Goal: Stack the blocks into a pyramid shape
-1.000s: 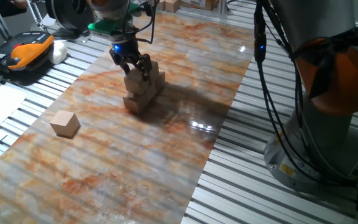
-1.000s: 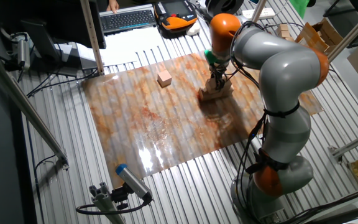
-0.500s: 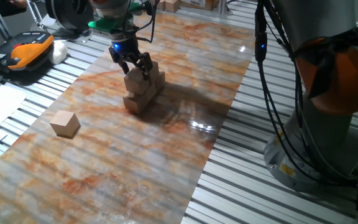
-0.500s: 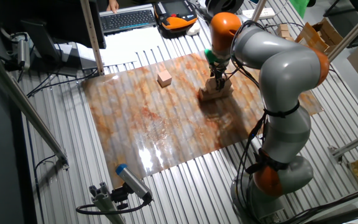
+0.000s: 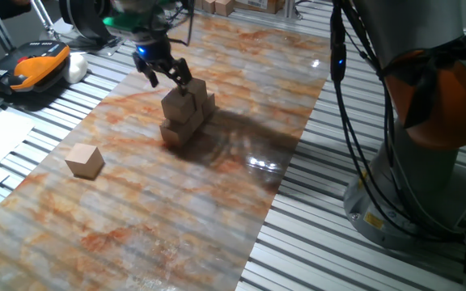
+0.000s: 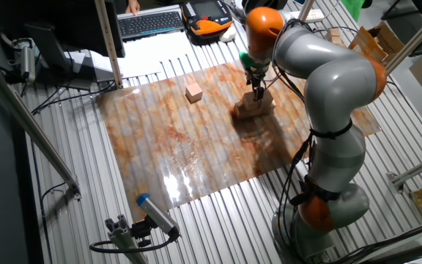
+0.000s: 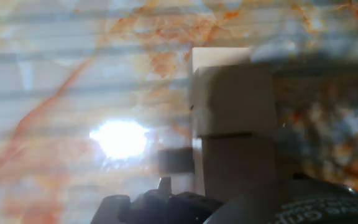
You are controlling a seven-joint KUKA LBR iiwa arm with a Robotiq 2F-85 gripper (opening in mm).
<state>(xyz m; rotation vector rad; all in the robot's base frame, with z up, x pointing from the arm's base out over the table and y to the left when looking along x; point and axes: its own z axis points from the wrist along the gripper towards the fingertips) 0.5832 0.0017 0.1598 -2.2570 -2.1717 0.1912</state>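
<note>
Hovering: your gripper (image 5: pixel 166 73) sits just above the pile (image 5: pixel 186 114), jaws apart, seemingly empty.
Spare block (image 5: pixel 84 160): well apart from the pile.

Both fixed views were unevenly and rather dimly lit; the glossy marbled mat (image 5: pixel 217 178) threw back white glare patches, one right of the stacked blocks (image 5: pixel 186 113) and a larger one near its front edge in the other fixed view; a soft shadow fell right of the stack; the gripper (image 5: pixel 162 71) was slightly motion-blurred; the hand view was soft and out of focus, with a blown-out white glare spot left of the blocks.
</note>
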